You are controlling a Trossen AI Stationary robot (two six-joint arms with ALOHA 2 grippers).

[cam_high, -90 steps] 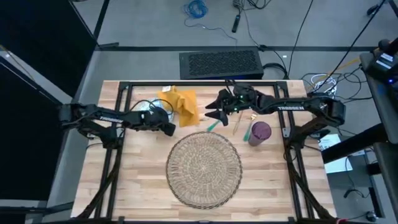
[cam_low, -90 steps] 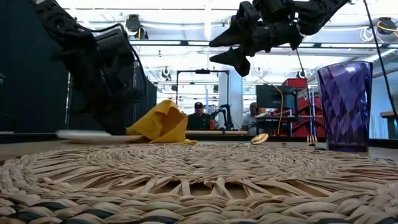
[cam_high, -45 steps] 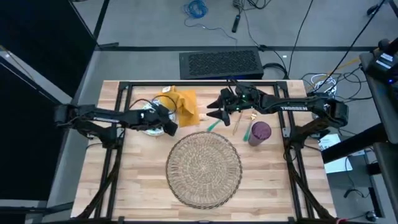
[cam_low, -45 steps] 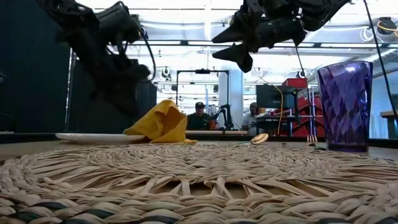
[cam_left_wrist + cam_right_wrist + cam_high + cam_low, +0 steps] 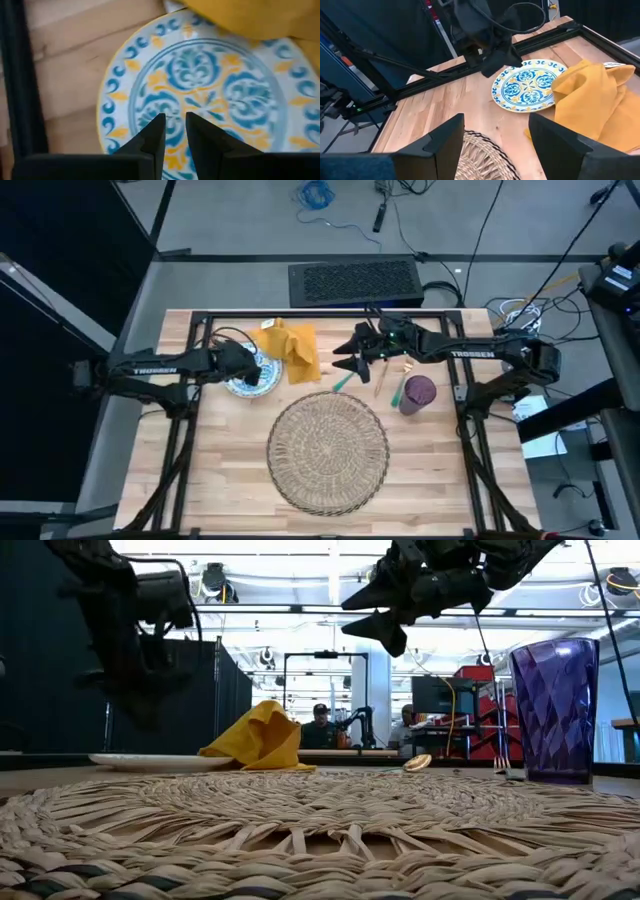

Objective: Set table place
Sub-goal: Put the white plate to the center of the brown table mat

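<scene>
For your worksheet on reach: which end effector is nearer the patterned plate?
Left. The left end effector hovers right over the plate; the right end effector hangs farther off, beyond the yellow napkin.

bright even overhead light, soft shadows, glaring ceiling lamps in low view, blurred near mat (image 5: pixel 320 840)

A flat black box with a mesh top (image 5: pixel 354 282) lies on the grey floor (image 5: pixel 240 220) just past the far edge of the worktop. A blue coil of cable (image 5: pixel 315 193) lies on the floor farther back. Behind the worktop is a big bright room. A person (image 5: pixel 319 726) sits there at a desk, next to a small robot arm (image 5: pixel 359 726). A red cabinet (image 5: pixel 474 700) stands more to the right.
</scene>
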